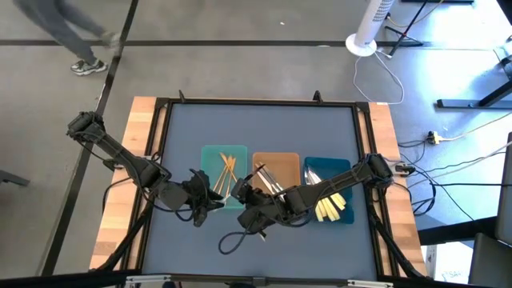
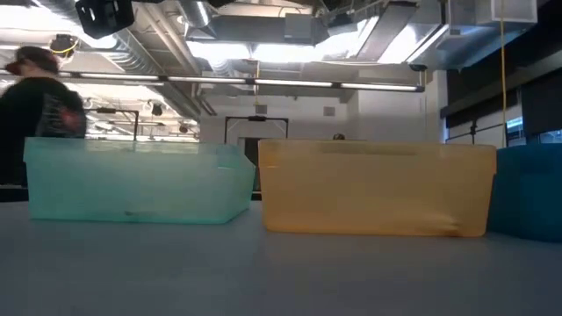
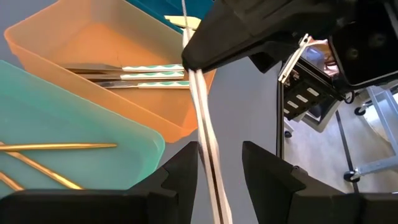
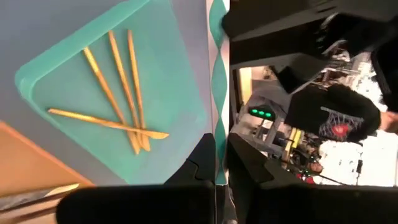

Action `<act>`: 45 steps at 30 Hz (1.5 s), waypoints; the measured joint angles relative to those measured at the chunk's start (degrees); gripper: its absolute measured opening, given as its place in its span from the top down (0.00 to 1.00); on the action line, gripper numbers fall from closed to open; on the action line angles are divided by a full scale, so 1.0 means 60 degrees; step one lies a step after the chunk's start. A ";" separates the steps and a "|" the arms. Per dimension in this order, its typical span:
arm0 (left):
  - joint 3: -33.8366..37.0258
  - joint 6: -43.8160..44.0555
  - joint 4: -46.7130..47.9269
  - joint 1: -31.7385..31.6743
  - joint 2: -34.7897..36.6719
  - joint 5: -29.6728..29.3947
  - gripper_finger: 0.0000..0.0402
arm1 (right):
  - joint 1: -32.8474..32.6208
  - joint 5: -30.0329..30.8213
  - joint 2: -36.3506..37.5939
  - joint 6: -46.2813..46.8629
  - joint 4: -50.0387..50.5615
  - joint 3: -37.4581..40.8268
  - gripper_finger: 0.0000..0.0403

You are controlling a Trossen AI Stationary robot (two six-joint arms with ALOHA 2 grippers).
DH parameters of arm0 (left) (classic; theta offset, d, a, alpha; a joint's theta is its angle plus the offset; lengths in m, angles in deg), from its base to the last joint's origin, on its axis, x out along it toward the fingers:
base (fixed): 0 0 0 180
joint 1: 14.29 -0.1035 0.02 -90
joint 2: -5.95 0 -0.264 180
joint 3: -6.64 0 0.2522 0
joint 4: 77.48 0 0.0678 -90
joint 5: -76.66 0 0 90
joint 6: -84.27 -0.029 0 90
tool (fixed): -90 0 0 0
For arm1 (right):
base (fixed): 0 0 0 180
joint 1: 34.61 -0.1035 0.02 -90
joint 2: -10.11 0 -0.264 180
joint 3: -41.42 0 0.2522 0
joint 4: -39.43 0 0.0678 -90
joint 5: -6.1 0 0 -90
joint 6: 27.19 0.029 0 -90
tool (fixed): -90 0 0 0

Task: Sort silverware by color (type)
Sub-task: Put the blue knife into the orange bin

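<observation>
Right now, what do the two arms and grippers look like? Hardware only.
Both arms are dark, near black, with slim jointed links. The left gripper and right gripper each end in two dark, blocky, angular fingers. Black cables run along both arms, and one loops onto the mat below the right gripper. No markings visible.

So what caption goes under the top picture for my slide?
Both grippers, left and right, meet at a utensil in front of the teal tray, tan tray and blue tray.
</observation>
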 joint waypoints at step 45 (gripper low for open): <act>0.0004 -0.0036 0.0117 0.0007 -0.0004 0.0138 0.91 | -0.0005 -0.0471 0.0000 -0.0670 -0.0770 0.0003 0.96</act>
